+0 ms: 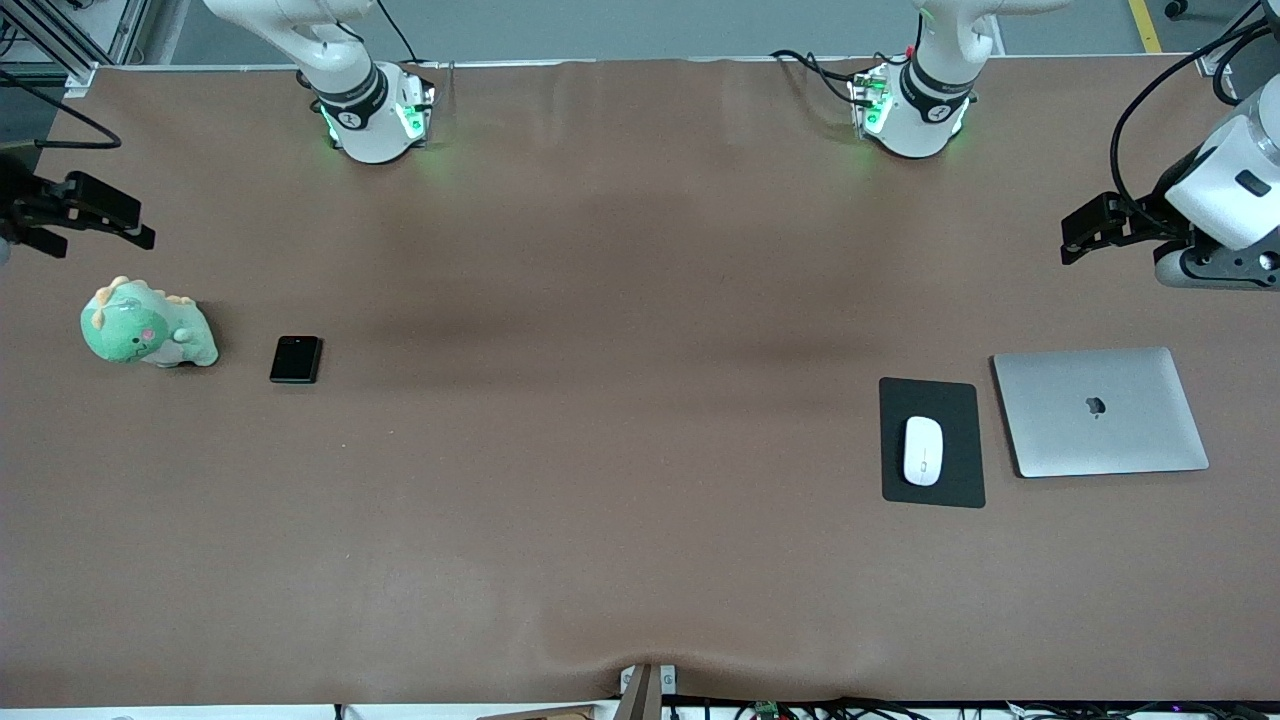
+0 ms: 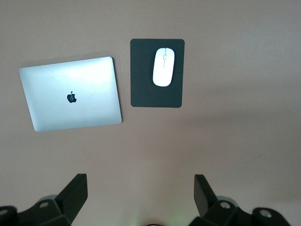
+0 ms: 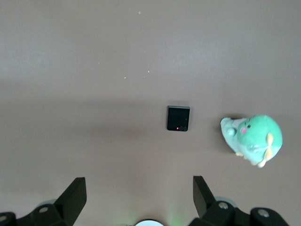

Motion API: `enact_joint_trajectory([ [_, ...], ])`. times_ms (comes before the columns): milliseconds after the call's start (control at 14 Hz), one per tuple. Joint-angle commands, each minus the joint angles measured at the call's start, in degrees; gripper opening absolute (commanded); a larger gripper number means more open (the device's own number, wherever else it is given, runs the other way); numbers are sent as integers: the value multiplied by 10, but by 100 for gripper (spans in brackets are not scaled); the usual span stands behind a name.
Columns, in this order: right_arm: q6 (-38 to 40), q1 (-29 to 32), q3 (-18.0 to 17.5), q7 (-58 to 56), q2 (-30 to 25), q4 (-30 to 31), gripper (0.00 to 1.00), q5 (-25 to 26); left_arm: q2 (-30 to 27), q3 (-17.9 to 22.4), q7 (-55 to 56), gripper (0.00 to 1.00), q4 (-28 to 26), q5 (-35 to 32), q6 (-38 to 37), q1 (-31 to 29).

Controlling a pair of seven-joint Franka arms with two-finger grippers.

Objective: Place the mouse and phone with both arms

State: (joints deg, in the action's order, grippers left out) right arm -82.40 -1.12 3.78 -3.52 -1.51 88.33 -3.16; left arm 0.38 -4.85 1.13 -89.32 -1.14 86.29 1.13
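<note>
One mouse (image 1: 923, 450) on pad (image 1: 932, 490), one phone (image 1: 296, 359); left gripper (image 1: 1072, 240), right gripper (image 1: 100, 225) apparently spread, empty.

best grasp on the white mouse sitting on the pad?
Probably straight down from above with the left gripper, open now, fingers across the mouse's narrow width at mid-body. It lies flat on the dark pad, long axis running toward the front camera, with bare pad on both long sides.

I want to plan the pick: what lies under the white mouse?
The mouse lies on a dark pad that rests on the table. What the pad covers cannot be seen.
</note>
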Motion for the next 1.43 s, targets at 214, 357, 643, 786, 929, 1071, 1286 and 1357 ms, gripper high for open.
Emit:
enact_joint_trajectory([
  [214, -17, -8, -6, 37, -28, 40, 100, 7, 1, -3, -11, 100, 7, -1, -1, -3],
  [357, -16, -7, -5, 36, -26, 39, 100, 13, 1, -3, -11, 100, 7, -1, -1, -3],
  [643, -19, -12, -6, 35, -25, 38, 100, 47, 1, -3, -11, 100, 7, -1, -1, -3],
  [786, -19, -11, -6, 35, -25, 38, 100, 46, 1, -3, -11, 100, 7, -1, -1, -3],
  [929, -20, -12, -6, 34, -25, 38, 100, 45, 1, -3, -11, 100, 7, -1, -1, -3],
  [1071, -20, -10, -6, 33, -25, 38, 100, 42, 1, -3, -11, 100, 7, 0, -1, -3],
  [1286, -21, -9, -6, 31, -25, 38, 100, 40, 1, -3, -11, 100, 7, -1, -1, -3],
  [1357, -21, -8, -5, 31, -25, 38, 100, 38, 1, -3, -11, 100, 7, -1, -1, -3],
])
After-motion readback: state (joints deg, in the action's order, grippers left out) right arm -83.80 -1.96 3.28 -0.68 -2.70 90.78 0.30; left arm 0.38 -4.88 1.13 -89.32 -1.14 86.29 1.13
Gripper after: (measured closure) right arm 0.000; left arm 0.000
